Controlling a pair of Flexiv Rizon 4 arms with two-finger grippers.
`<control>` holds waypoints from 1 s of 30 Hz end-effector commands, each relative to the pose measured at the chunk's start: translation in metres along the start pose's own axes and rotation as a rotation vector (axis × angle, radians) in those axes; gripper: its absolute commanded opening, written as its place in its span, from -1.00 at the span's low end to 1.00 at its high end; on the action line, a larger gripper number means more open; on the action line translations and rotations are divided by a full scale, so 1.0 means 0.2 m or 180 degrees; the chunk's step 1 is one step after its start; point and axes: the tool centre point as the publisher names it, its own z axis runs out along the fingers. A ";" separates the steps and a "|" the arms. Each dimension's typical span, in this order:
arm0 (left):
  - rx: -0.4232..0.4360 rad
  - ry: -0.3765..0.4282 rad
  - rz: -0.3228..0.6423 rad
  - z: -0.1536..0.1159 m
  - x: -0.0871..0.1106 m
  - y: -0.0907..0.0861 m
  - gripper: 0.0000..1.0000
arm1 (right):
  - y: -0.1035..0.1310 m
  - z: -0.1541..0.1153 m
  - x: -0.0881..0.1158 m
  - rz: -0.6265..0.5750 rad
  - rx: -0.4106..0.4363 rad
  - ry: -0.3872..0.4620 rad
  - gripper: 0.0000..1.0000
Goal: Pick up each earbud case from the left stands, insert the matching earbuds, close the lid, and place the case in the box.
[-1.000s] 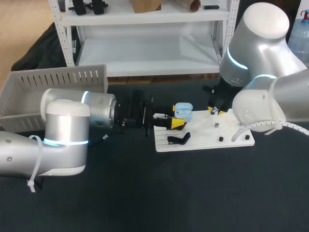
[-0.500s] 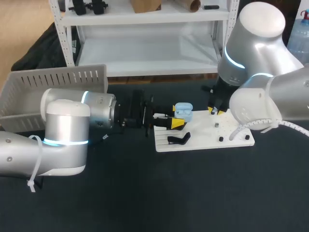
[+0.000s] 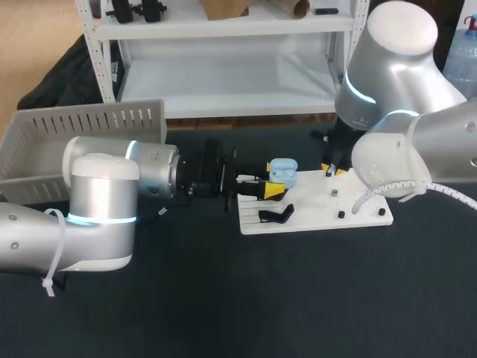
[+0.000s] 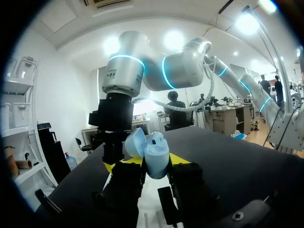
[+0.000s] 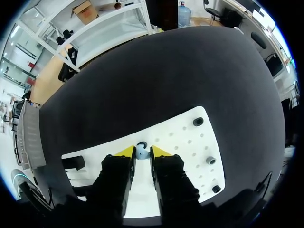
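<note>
My left gripper point(image 3: 270, 189) is shut on a light blue earbud case point(image 3: 283, 170) and holds it just over the left end of the white board point(image 3: 313, 212). In the left wrist view the case point(image 4: 156, 153) sits between the yellow tips with its lid point(image 4: 134, 142) open. My right gripper point(image 3: 331, 172) points down at the board's back edge, right of the case. In the right wrist view its two yellow tips close from both sides on a small light blue earbud point(image 5: 141, 152) resting on the board point(image 5: 180, 147). My right gripper point(image 4: 115, 164) stands just right of the case.
A black stand point(image 3: 276, 215) lies on the board's left part. Small pegs point(image 3: 340, 215) dot its right part; in the right wrist view a black peg point(image 5: 197, 121) stands beyond the gripper. A grey slotted box point(image 3: 82, 145) sits at the table's far left.
The right gripper's fingers have come together around the earbud, and the right arm has shifted slightly. The left arm and the case have stayed still.
</note>
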 end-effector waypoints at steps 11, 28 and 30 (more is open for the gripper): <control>-0.0019 0.0001 0.0005 0.00 0.00 -0.01 -1.00 | -0.04 -0.22 0.01 0.0083 -0.0044 -0.0069 -1.00; -0.0019 0.0001 0.0005 0.00 0.00 -0.01 -1.00 | -0.07 -0.77 0.12 0.0299 0.0024 -0.0227 -1.00; -0.0019 0.0001 0.0005 0.00 0.00 -0.01 -1.00 | -0.05 -0.83 0.14 0.0238 0.0007 -0.0279 -1.00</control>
